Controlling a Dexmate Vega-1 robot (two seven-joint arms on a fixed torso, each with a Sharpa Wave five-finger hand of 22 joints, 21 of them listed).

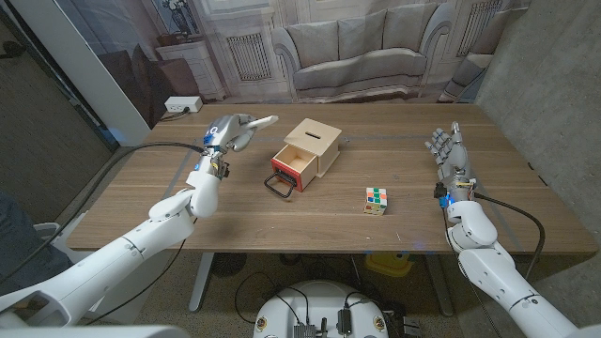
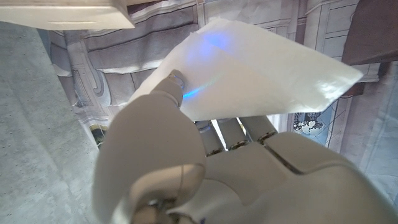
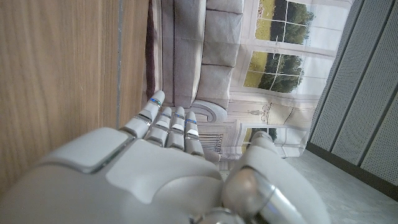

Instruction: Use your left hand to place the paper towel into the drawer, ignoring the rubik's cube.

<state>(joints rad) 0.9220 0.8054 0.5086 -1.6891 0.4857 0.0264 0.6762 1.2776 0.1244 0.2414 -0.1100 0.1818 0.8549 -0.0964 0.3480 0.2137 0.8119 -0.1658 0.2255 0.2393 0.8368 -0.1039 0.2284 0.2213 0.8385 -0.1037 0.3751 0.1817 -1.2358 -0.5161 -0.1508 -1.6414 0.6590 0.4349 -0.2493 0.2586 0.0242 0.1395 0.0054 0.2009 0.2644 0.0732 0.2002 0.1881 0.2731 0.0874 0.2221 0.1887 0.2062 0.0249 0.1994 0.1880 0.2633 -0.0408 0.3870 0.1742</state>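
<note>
My left hand [image 1: 223, 134] is raised above the table's left part and holds the white paper towel [image 1: 257, 122], whose free end points toward the drawer box. From the left wrist camera the paper towel [image 2: 249, 68] is pinched between thumb and fingers of the left hand [image 2: 205, 168]. The small wooden box [image 1: 313, 145] stands at the table's middle with its drawer [image 1: 293, 165] pulled open toward me, a black handle at its front. The rubik's cube [image 1: 376, 200] lies right of the drawer. My right hand [image 1: 449, 155] is raised above the table at the right, fingers straight, holding nothing.
The wooden table [image 1: 141, 211] reaches to the near edge. A white power strip [image 1: 183, 104] sits past the far left corner. A backdrop with a printed sofa [image 1: 357, 52] hangs behind the table.
</note>
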